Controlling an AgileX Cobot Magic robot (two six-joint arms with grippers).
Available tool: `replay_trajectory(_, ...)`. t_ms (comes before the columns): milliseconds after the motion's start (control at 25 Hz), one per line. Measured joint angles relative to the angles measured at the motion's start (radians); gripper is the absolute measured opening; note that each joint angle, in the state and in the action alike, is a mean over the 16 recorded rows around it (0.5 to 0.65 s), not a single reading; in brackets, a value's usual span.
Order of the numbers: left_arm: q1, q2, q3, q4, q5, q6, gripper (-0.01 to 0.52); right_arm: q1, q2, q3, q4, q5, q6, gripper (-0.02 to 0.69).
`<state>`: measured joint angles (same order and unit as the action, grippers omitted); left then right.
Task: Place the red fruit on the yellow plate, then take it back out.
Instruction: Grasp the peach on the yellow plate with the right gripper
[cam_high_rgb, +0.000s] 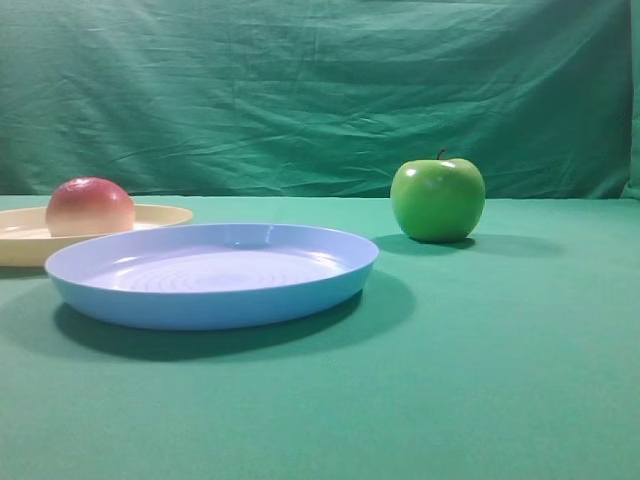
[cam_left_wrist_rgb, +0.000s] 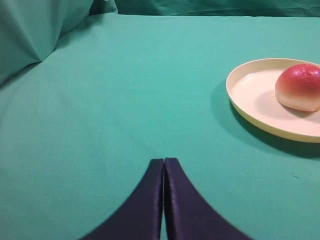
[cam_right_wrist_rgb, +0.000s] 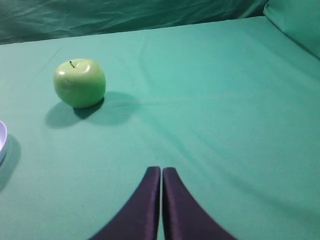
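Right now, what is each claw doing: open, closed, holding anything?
Left claw: closed, holding nothing.
Right claw: closed, holding nothing.

Bright, even light; soft shadows; slight blur.

Red fruit on yellow plate, behind-left of blue plate; apple right.
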<state>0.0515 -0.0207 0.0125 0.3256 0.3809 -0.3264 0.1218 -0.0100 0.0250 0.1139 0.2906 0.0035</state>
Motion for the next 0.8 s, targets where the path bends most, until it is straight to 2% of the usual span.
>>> replay_trajectory(400,0.0,0.0,0.0,0.0,0.0,0.0,0.0,0.003,0.116,-0.112,0.046,-0.148,0.0,0.0)
replay_trajectory(800,0.0,0.0,0.0,0.0,0.0,0.0,0.0,0.044,0.445,-0.43,0.052,-0.075,0.0,0.0)
